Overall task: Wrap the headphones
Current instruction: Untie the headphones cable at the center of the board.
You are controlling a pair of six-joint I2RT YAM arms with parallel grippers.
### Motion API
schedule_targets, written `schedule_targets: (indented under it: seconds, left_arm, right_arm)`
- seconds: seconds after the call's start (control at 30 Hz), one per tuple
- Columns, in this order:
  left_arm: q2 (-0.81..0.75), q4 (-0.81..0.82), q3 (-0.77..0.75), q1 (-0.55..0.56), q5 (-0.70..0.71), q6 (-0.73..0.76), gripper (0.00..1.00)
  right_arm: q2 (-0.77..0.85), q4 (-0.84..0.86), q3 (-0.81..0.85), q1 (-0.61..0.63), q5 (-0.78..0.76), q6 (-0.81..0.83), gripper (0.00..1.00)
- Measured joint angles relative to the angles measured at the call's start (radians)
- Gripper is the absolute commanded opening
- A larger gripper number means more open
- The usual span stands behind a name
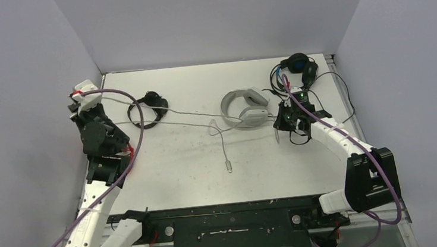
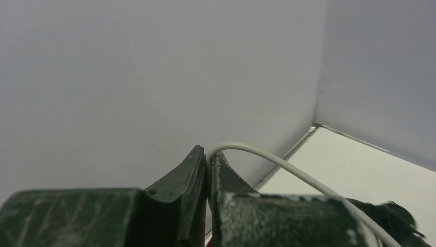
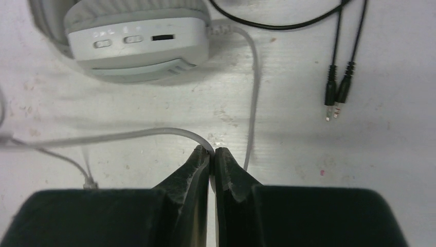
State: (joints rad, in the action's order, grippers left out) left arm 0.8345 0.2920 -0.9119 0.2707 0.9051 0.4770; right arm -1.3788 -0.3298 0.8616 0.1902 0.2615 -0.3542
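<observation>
Our left tool [image 2: 208, 159] is clenched on a white cable [image 2: 288, 167], which arches out of the jaws and falls away to the right. The tool is lifted off the surface at the far left. Our right tool [image 3: 212, 154] is clenched on the white cable too, low over the surface and just on the near side of the white-grey headset [image 1: 245, 109], which lies right of centre. Between the two tools the cable runs in long slack lines, and its plug [image 1: 229, 168] lies loose towards the near side (so none of it is wound round the headset yet, as we read it).

We judge the task barely begun: one cable is gripped at two places, and all the winding lies ahead. The black-and-blue headset [image 1: 298, 67] sits in the far right corner with its black cable sprawled about it and its twin jacks [image 3: 337, 100] lying free. The small black headset [image 1: 153, 102] rests far and left of centre. A fleck of red shows by the left arm, and we cannot say what it belongs to.

The surface [image 1: 178, 163] is white, flat, scuffed and speckled. Plain pale lilac-grey walls [image 1: 207, 17] close it in at left, far and right, under even light.
</observation>
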Motion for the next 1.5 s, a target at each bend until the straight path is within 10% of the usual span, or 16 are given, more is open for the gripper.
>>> schedule_targets:
  seconds: [0.33, 0.97, 1.5]
  left_arm:
    - [0.026, 0.527, 0.080, -0.172, 0.362, 0.114, 0.00]
    - [0.155, 1.029, 0.054, -0.220, 0.390, 0.400, 0.00]
    - [0.077, 0.055, 0.035, -0.120, 0.116, -0.159, 0.00]
  right_arm:
    - [0.065, -0.053, -0.002, -0.002, -0.354, -0.171, 0.00]
    - [0.053, -0.177, -0.009, -0.013, -0.622, -0.324, 0.00]
    - [0.140, -0.050, -0.041, 0.065, -0.259, -0.046, 0.00]
